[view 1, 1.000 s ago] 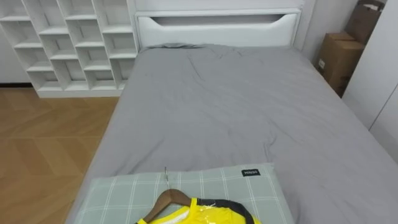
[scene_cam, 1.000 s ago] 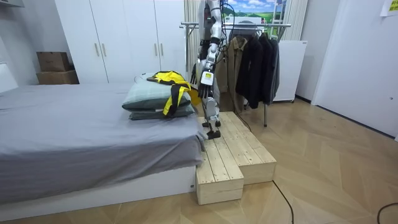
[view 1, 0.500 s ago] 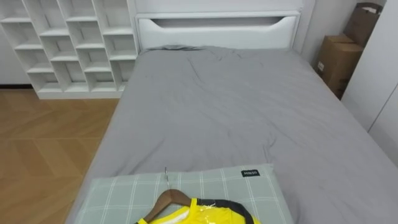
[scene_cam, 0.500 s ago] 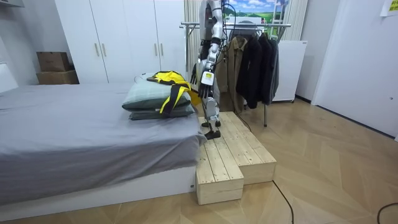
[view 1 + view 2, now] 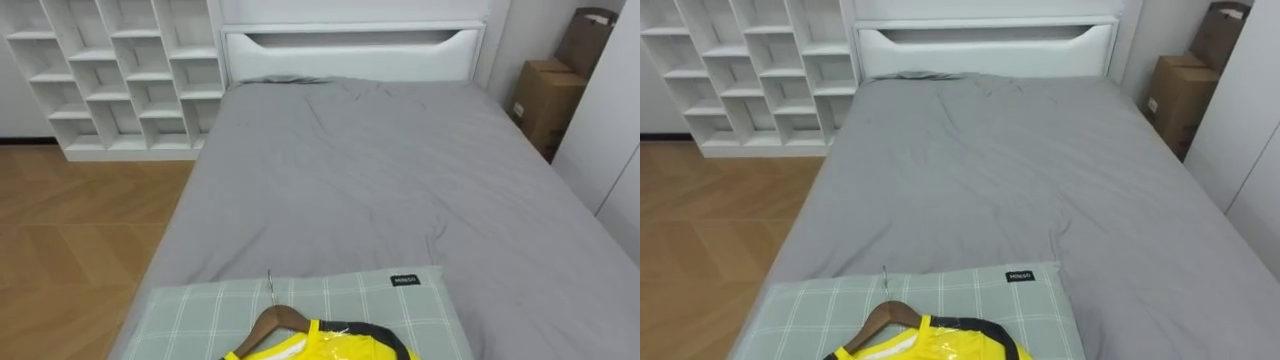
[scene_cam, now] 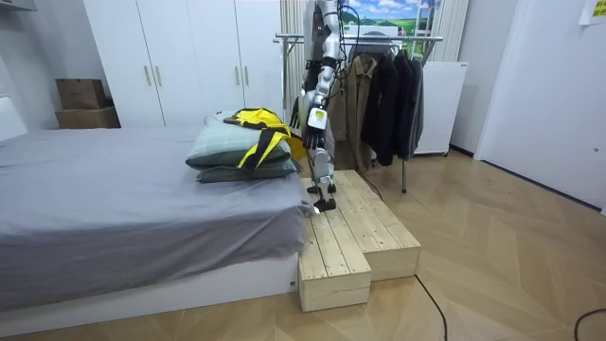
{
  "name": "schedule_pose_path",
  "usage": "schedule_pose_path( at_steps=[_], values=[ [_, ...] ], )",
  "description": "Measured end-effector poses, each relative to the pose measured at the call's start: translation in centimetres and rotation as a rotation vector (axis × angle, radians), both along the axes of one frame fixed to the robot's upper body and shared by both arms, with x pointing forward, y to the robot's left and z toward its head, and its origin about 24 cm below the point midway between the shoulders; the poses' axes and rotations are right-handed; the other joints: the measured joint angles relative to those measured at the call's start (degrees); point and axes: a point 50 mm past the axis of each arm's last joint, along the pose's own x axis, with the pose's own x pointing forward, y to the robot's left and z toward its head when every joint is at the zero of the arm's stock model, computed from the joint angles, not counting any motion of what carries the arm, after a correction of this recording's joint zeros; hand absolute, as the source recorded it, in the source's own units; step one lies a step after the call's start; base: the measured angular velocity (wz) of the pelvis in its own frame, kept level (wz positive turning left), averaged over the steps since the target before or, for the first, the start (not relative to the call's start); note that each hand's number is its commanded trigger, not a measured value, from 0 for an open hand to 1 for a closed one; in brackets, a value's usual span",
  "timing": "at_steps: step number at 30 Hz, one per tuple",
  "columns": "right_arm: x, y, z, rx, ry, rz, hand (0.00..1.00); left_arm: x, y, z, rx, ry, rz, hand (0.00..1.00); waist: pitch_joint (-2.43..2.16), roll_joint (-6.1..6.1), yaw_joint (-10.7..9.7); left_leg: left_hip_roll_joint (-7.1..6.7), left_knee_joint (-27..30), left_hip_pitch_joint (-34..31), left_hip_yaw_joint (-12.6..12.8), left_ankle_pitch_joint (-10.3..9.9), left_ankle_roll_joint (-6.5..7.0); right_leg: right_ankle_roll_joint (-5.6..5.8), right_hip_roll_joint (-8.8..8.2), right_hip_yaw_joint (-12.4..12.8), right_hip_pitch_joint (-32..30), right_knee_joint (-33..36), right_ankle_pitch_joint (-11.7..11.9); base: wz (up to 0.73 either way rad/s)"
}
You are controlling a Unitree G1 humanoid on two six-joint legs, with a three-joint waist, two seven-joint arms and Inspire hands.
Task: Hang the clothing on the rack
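Your robot stands on the wooden platform (image 6: 350,237) at the foot edge of the bed (image 5: 350,170), facing the headboard (image 5: 350,45). The yellow shirt (image 5: 320,345) you are after lies on the checked pillow (image 5: 200,310) at that foot edge, already on a wooden hanger (image 5: 275,320) whose metal hook points up the bed. In the room view the shirt hangs over the pillow's end nearest the robot. The left hand (image 6: 305,117) sits low at the robot's side, just beside that end of the shirt; it is fully open, but you cannot tell from here whether it touches the cloth. The clothes rack (image 6: 398,38) with dark coats stands behind the robot. A white shelf (image 5: 120,70) is off the bed's left edge and boxes (image 5: 540,95) off its right.
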Motion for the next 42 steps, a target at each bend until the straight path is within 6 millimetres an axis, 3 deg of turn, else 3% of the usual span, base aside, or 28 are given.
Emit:
schedule_pose_path(
  at_steps=[7, 12, 17, 20, 21, 27, 32, 37, 42],
  values=[
    [0.0, -0.3, 0.0, -0.030, 0.009, 0.012, 0.00, 0.0, 2.0, 0.8, 0.211, -0.030, 0.113, 0.00, -0.15, 0.60, 0.26, -0.02, -0.02, -0.12, -0.14, 0.00, 0.00, 0.00, 0.02, -0.10, 0.24, 0.02, 0.00, 0.00],
    [-0.1, -0.6, 0.1, -0.046, 0.011, 0.013, 0.00, 0.7, 3.4, 1.9, 0.374, -0.087, 0.126, 0.00, -0.01, 0.78, -0.06, -0.20, 0.02, 0.15, -1.28, 0.00, 0.00, 0.00, 0.00, -1.10, 0.84, -0.11, 0.00, 0.09],
    [0.1, -1.1, 0.2, -0.069, 0.010, 0.049, 0.00, 3.6, 4.3, 3.8, 0.576, -0.227, 0.042, 0.00, 0.07, 0.91, 0.38, -0.22, 0.46, -0.26, -2.02, 0.01, -0.02, 0.00, 0.02, -1.43, 0.86, -0.19, -0.02, 0.05],
    [0.3, -1.3, 0.3, -0.080, -0.002, 0.062, 0.00, 5.5, 4.5, 5.1, 0.681, -0.311, -0.090, 0.00, -0.22, 1.28, 0.15, -0.29, 0.94, -0.14, -2.16, 0.04, -0.02, 0.01, -0.01, -1.65, 1.12, -0.23, -0.03, 0.00],
    [0.4, -1.3, 0.3, -0.080, -0.004, 0.064, 0.00, 5.9, 4.5, 5.4, 0.703, -0.327, -0.119, 0.00, -0.06, 0.88, 0.10, -0.30, 0.93, -0.15, -2.16, 0.05, -0.02, 0.01, -0.02, -1.63, 1.07, -0.23, -0.03, 0.00],
    [0.3, -1.4, 0.4, -0.090, -0.014, 0.078, 0.00, 9.9, 4.1, 8.3, 0.878, -0.500, -0.390, 0.00, -0.40, 0.98, -0.24, -0.53, 1.05, -0.63, -2.33, 0.05, 0.00, 0.07, -0.11, -1.61, 1.03, -0.94, -0.07, 0.01],
    [0.5, -1.4, 0.4, -0.087, -0.020, 0.083, 0.00, 13.1, 2.2, 11.0, 0.975, -0.674, -0.569, 0.00, -0.46, 0.99, -0.48, -0.50, 1.29, -1.01, -2.68, 0.04, 0.00, 0.00, -0.01, -1.53, 0.84, -0.97, -0.01, 0.02],
    [0.4, -1.7, 0.5, -0.090, -0.021, 0.084, 0.00, 14.6, 1.6, 12.1, 1.043, -0.730, -0.656, 0.00, -0.52, 1.44, -1.02, -0.49, 0.92, -0.73, -2.69, 0.04, -0.01, -0.05, 0.03, -1.39, 0.93, -0.97, 0.03, 0.00],
    [0.4, -1.8, 0.5, -0.091, -0.024, 0.078, 0.00, 15.0, 1.1, 12.2, 1.048, -0.743, -0.685, 0.00, -0.26, 1.94, -2.28, -0.47, 0.77, -0.62, -2.50, 0.02, 0.00, -0.04, 0.02, -1.20, 0.95, -0.96, 0.09, 0.00]
  ],
)
